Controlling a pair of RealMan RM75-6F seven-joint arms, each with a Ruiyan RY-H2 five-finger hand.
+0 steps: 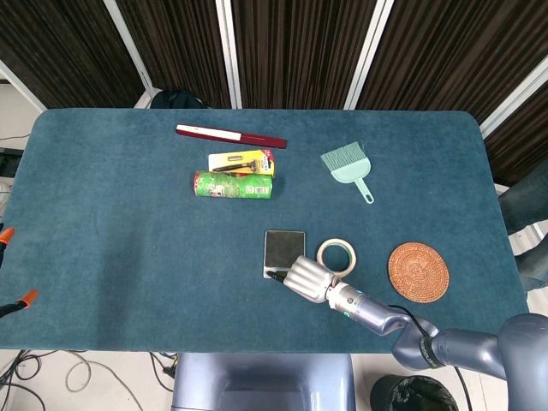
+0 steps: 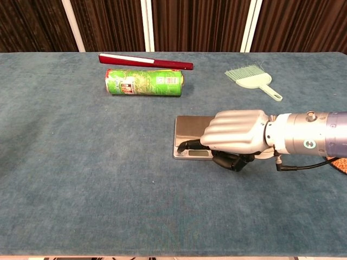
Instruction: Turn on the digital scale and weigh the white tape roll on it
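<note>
Right hand (image 2: 236, 131), fingers curled together, one fingertip touching the digital scale (image 2: 191, 135) front edge; white tape roll (image 1: 336, 255) just beside the scale.

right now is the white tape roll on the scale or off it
Off. The white tape roll lies flat on the table right of the scale, whose platform is bare; the right hand covers its front edge.

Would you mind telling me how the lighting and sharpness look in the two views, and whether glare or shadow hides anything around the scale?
Head view: even, soft light, sharp, no glare; the digital scale platform reads dark. Chest view: also sharp; the right hand casts a small shadow beneath itself and hides most of the white tape roll, while the scale's display strip is too small to read.
</note>
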